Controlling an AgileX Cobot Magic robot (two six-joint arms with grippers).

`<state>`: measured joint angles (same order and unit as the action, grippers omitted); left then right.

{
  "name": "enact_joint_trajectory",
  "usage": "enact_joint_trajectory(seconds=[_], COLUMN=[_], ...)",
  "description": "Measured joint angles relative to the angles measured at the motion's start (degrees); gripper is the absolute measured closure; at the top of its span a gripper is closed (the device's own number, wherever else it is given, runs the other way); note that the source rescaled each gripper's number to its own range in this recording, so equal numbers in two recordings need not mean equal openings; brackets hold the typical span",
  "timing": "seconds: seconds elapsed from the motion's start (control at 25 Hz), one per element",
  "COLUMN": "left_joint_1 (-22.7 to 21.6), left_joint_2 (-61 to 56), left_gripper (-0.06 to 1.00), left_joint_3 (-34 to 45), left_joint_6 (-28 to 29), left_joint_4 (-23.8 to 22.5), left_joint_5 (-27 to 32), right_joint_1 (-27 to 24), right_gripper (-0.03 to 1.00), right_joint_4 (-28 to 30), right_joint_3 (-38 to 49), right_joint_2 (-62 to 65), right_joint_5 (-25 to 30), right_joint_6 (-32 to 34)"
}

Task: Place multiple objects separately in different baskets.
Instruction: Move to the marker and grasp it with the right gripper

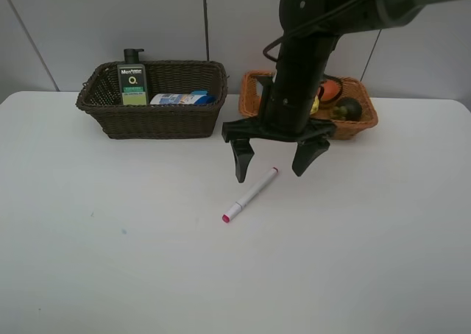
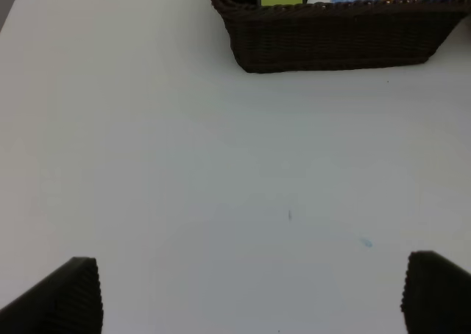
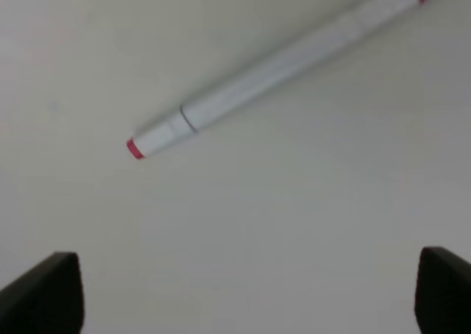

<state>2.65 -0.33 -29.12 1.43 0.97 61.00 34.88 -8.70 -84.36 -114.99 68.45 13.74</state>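
Observation:
The pink-tipped white marker [image 1: 251,195] lies slanted on the white table, and fills the upper part of the right wrist view [image 3: 274,73]. My right gripper [image 1: 277,163] hangs open just above the marker's far end, fingers [image 1: 241,160] spread to either side; it is empty. The dark brown basket [image 1: 154,117] at the back left holds the dark green pump bottle [image 1: 133,80] and the white blue-capped bottle [image 1: 180,98]. The orange-tan basket [image 1: 363,122] behind my right arm holds the orange [image 1: 330,89] and the dark mangosteen [image 1: 347,109]. My left gripper [image 2: 250,293] is open over bare table.
The right arm [image 1: 302,62] hides much of the tan basket. The brown basket shows at the edge of the left wrist view [image 2: 335,36]. A grey panelled wall stands behind the table.

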Motion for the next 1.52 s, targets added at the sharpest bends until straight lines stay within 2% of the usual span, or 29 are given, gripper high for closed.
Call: enact_joint_trajectory(seconds=[0.2,0.36,0.8,1.12,1.2,1.28,1.4,1.52], left_joint_1=[0.0,0.0,0.0,0.0,0.0,0.0,0.0,0.0], left_joint_2=[0.0,0.0,0.0,0.0,0.0,0.0,0.0,0.0], left_gripper=[-0.06,-0.06,-0.06,-0.06,-0.06,-0.06,-0.06,-0.06], left_joint_3=[0.0,0.0,0.0,0.0,0.0,0.0,0.0,0.0], left_joint_6=[0.0,0.0,0.0,0.0,0.0,0.0,0.0,0.0], left_joint_4=[0.0,0.0,0.0,0.0,0.0,0.0,0.0,0.0], left_joint_5=[0.0,0.0,0.0,0.0,0.0,0.0,0.0,0.0], right_joint_1=[0.0,0.0,0.0,0.0,0.0,0.0,0.0,0.0], right_gripper=[-0.03,-0.03,-0.03,-0.02,0.04,0.15,0.46,0.83], right_joint_4=[-3.34,-3.19,-1.19,-0.93,-0.48,-0.36,-0.36,0.13], right_joint_3=[1.03,1.03,1.03,0.78,0.73,0.73,0.73,0.73], right_joint_2=[-2.95,-5.29,-10.9,-11.53,-11.59,-11.63,-11.92,-12.18], right_joint_5=[-7.93,-13.48,-17.25,-17.35,-17.24,-17.39,-17.44,-17.44], right_joint_6=[0.0,1.35,3.11,4.5,4.57,4.57,4.57,4.57])
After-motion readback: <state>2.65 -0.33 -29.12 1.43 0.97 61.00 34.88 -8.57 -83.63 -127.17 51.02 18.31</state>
